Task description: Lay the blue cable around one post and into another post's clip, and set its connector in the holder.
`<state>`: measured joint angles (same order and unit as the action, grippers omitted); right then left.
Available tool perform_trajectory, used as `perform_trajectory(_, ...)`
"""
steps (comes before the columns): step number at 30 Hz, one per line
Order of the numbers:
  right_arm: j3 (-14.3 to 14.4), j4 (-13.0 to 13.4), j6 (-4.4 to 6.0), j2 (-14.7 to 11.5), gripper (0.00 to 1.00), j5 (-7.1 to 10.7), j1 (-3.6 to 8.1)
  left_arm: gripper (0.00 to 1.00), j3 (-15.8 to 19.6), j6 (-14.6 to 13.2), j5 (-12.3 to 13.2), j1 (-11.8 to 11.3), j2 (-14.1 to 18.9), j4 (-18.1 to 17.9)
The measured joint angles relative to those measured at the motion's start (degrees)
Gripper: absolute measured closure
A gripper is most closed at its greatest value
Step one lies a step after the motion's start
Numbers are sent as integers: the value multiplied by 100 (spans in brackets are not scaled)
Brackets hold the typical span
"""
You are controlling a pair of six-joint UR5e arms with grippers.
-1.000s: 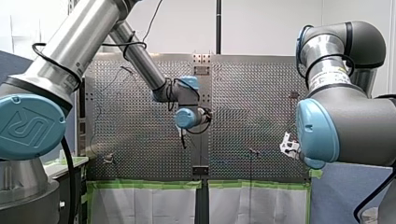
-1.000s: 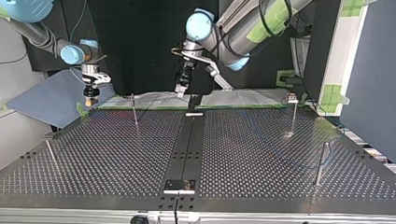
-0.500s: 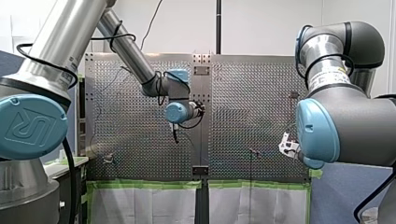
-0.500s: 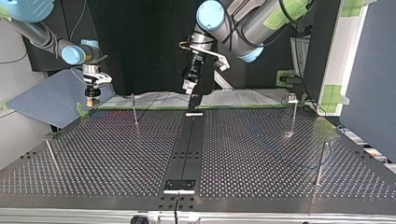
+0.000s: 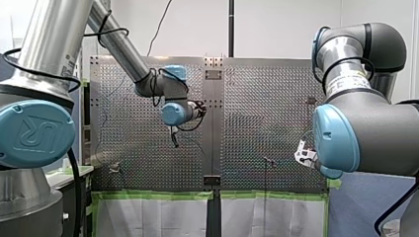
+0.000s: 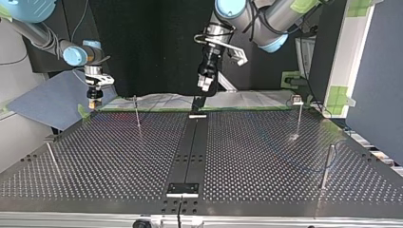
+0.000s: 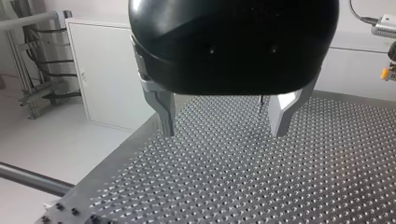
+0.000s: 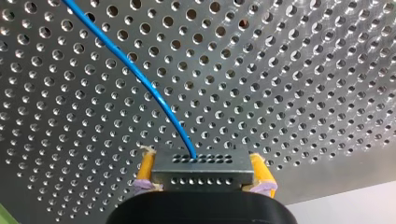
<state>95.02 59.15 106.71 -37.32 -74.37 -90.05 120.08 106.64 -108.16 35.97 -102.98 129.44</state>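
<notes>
In the right wrist view my right gripper (image 8: 202, 164) is shut on a dark connector block (image 8: 201, 176), held between its yellow pads. The blue cable (image 8: 135, 67) runs from the block's top face away over the perforated table. In the top view this gripper (image 6: 94, 100) hangs above the table's far left corner. My left gripper (image 7: 223, 125) is open, its metal fingers wide apart with nothing between them. It hovers high over the table's far middle (image 6: 205, 84), above the black centre strip (image 6: 190, 147).
Thin posts stand on the table: one at the far left (image 6: 137, 113), one at the far right with a clip on top (image 6: 298, 109), one at the near right (image 6: 326, 167), one at the near left (image 6: 50, 156). A small holder (image 6: 182, 189) sits at the strip's near end.
My left arm has swung toward the front view's left and risen, carrying its open gripper to the top view's right. My right arm and the connector have stayed put.
</notes>
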Motion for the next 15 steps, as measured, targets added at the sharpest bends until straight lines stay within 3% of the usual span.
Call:
perform_trajectory(6, -1, -5, 0, 0, 100, 0, -7, 0, 337, -94, 18, -86, 257, -5)
perform_trajectory(15, -9, -24, -21, 0, 100, 0, -9, 0, 822, -152, 140, -138, 291, -6)
